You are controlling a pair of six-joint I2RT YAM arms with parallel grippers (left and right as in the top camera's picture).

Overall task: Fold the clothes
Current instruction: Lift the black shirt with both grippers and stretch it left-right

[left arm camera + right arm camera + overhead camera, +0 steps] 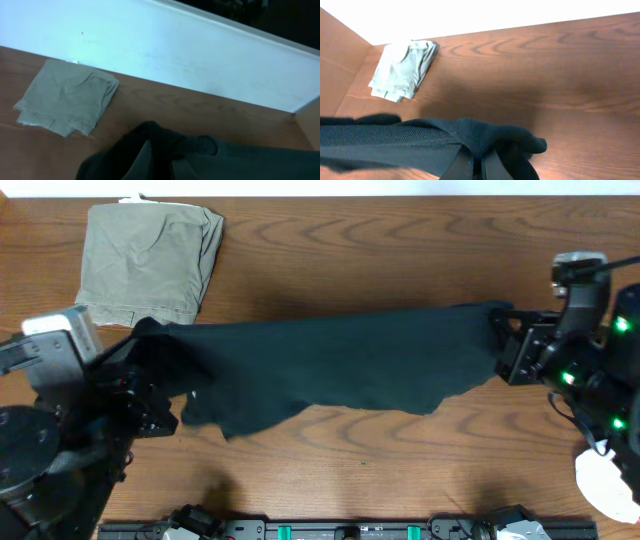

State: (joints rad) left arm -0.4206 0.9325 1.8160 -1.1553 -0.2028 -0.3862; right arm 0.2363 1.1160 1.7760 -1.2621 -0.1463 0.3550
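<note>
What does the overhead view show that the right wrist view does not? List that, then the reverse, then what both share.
Overhead only: the full span of the black garment, stretched between the left gripper and the right gripper, its lower edge hanging unevenly.
Right wrist only: a close look at the garment's bunched end pinched in the right gripper, with a mesh weave visible in the fabric.
Both: the black garment, the folded khaki garment lying apart from it, and the wooden table.
</note>
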